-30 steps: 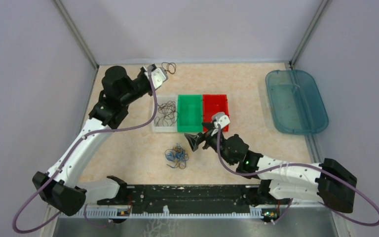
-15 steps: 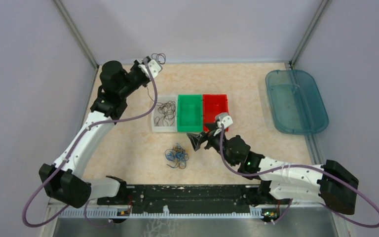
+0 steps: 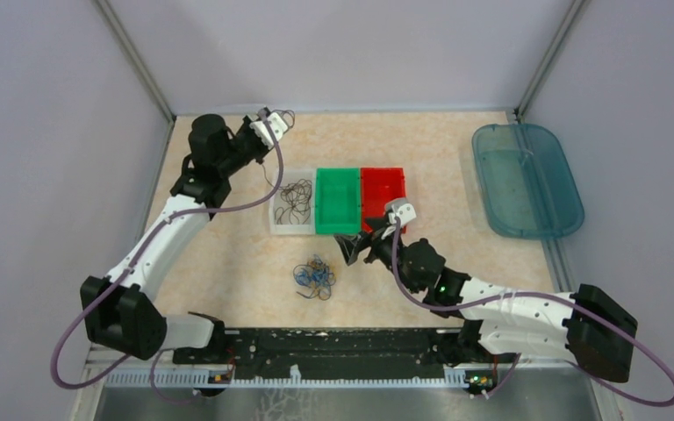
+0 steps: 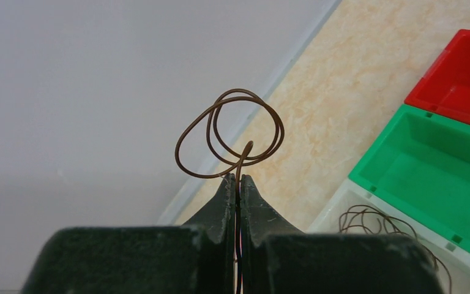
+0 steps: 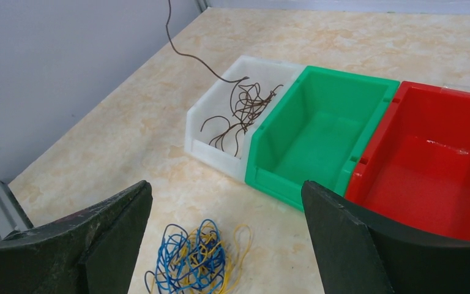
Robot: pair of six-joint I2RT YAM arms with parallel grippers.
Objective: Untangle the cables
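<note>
- We see a table [image 3: 456,158] topped in smooth, beige, marble-patterned material, walled by pale panels.
- On its right side lies a see-through blue plastic tray [image 3: 527,184], oblong with rounded corners.
- Three rigid plastic bins stand side by side at mid-table: a white bin [image 5: 211,150], a green bin [image 3: 338,200] and a red bin [image 3: 382,186]. The green and red ones are bare inside, and the white one holds a loose nest of thin brown wires [image 5: 245,107].
- The right gripper [image 5: 223,187] hangs with its black jaws spread wide and nothing between them, just in front of the bins.
- The left gripper [image 4: 237,184] is raised near the back left corner, beyond the white bin. Its jaws are pressed together on one brown wire [image 4: 240,162], which curls into springy loops above the tips.
- The cables [image 3: 314,276] are a small tangle of curly blue and yellow strands lying on the table in front of the bins. They lie below the right gripper toward its left finger, untouched, and well apart from the left gripper.
</note>
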